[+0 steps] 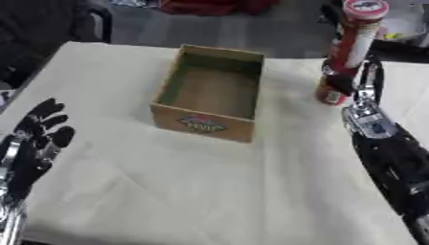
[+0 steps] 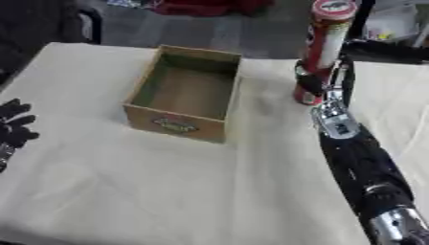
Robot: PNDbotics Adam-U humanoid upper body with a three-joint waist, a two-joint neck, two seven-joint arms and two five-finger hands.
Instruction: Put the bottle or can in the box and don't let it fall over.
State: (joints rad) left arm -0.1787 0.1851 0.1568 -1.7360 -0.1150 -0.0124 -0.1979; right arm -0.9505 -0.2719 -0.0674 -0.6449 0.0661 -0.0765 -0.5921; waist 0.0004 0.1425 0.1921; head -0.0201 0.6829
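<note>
My right hand [image 1: 345,81] has its fingers curled low around the tall red can [image 1: 352,45], keeping it upright, right of the empty box [image 1: 209,93]. My left hand [image 1: 38,139] idles with fingers spread over the bench [image 1: 209,191].

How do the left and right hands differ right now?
The left hand is open, fingers up, idle near the lower left; the right hand is curled round the tall red can. The left hand touches nothing; the right hand grips the can low, right of the cardboard box. Both are black.
</note>
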